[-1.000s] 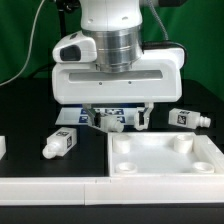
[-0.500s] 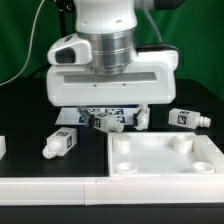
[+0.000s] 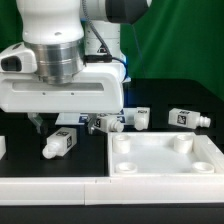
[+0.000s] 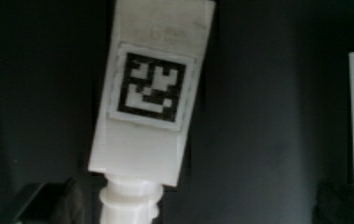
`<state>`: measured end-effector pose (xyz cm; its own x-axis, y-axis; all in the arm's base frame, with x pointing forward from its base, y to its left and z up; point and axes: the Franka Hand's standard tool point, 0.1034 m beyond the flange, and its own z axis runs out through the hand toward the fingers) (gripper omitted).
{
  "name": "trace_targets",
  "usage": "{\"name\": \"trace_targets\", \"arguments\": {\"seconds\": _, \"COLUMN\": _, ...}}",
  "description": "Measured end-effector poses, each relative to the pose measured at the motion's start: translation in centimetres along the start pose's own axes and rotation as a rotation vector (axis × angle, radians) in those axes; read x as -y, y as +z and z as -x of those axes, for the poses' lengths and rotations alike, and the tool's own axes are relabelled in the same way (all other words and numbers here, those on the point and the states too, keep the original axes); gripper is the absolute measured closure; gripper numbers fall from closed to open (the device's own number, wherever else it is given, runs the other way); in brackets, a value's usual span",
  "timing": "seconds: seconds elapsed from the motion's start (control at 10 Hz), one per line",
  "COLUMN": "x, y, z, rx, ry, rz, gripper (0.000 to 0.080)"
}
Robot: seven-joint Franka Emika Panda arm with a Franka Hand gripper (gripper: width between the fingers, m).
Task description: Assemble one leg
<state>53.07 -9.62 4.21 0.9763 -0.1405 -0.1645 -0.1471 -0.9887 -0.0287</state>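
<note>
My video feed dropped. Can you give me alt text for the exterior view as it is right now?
The arm's white gripper hangs low over one leg lying on the black table, toward the exterior view's left. Other legs lie behind the white panel with round corner sockets, at the exterior view's right.

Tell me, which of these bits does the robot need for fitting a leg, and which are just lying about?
Needed, likely: leg at the exterior view's left; white panel with sockets.
Lying about: three other legs; marker board.
</note>
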Motion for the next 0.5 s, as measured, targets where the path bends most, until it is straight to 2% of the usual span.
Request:
{"name": "trace_targets", "arguments": {"seconds": 0.3, "x": 0.1, "y": 0.1, "z": 0.0, "rx": 0.001, "ry": -0.002, "rz": 0.0, "gripper": 0.015}}
{"name": "trace_targets", "arguments": {"seconds": 0.4, "x": -0.1, "y": 0.1, "z": 0.0, "rx": -0.004, "ry": 0.028, "rz": -0.004, "gripper": 0.015}}
{"name": "trace_targets", "arguments": {"seconds": 0.5, "x": -1.1, "y": 0.5, "z": 0.1, "rx": -0.027, "ry": 0.105, "rz": -0.014, "gripper": 0.015}}
